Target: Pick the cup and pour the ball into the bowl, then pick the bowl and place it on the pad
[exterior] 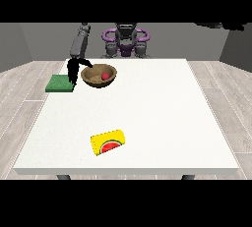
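Grey room, wood-look floor, white tabletop (147,123). Brown bowl (93,80) at far left part, red ball (105,75) inside. Hand at view's left (74,70) at bowl's left rim, fingers curled over rim. Green pad (60,83) just beside bowl, left. Yellow watermelon-print cup (108,142) on its side near front edge, well apart.

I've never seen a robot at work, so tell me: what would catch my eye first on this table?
Probably the yellow cup with a watermelon print, lying on its side near the table's front edge. Next, the brown bowl at the back left with a red ball inside, the black hand at the view's left at its rim. Just left of it lies a green pad.
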Robot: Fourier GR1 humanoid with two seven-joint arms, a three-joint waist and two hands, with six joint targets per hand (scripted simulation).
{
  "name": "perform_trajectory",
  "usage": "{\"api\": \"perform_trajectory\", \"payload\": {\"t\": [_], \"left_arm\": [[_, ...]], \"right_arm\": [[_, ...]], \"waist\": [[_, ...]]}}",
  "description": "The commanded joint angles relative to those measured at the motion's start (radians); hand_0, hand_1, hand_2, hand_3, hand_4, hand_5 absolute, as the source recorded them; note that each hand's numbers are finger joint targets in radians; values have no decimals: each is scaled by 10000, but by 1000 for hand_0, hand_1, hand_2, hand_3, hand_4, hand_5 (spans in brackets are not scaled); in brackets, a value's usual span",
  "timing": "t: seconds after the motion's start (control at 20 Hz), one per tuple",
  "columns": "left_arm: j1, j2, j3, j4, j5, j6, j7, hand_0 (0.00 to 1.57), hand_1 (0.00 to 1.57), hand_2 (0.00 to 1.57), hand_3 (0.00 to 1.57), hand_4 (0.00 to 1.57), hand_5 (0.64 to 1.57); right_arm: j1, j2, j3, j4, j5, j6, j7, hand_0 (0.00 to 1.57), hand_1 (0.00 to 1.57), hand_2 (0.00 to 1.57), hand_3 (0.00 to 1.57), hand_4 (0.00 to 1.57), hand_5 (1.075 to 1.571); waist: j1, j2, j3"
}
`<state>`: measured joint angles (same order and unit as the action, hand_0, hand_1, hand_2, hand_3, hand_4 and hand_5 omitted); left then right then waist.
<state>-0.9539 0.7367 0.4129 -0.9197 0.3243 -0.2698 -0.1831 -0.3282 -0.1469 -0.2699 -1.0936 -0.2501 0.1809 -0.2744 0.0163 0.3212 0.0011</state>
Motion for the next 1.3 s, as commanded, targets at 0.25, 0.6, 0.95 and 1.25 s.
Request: {"api": "perform_trajectory", "payload": {"t": [0.25,0.6,0.95,1.25], "left_arm": [[-429,369,104,-373,463,-58,760,0,0,0,0,0,1537],[-511,788,233,-306,595,-345,757,0,0,0,0,0,1527],[-1225,722,-8,-559,713,-237,1192,0,0,0,0,0,1542],[-1419,745,18,-504,812,-383,1042,0,0,0,0,0,1538]], "right_arm": [[-1398,-560,-656,2428,-395,222,-200,0,0,0,0,401,1571],[-748,-172,-310,2129,75,-61,-839,0,0,0,0,294,1566],[-1403,538,-64,1859,328,-992,-454,0,0,0,0,433,1570],[-1351,1296,254,1555,981,-2321,-171,0,0,0,0,416,1570]], "waist": [[202,114,2],[228,336,-4],[652,590,-4],[1090,830,-6]]}}
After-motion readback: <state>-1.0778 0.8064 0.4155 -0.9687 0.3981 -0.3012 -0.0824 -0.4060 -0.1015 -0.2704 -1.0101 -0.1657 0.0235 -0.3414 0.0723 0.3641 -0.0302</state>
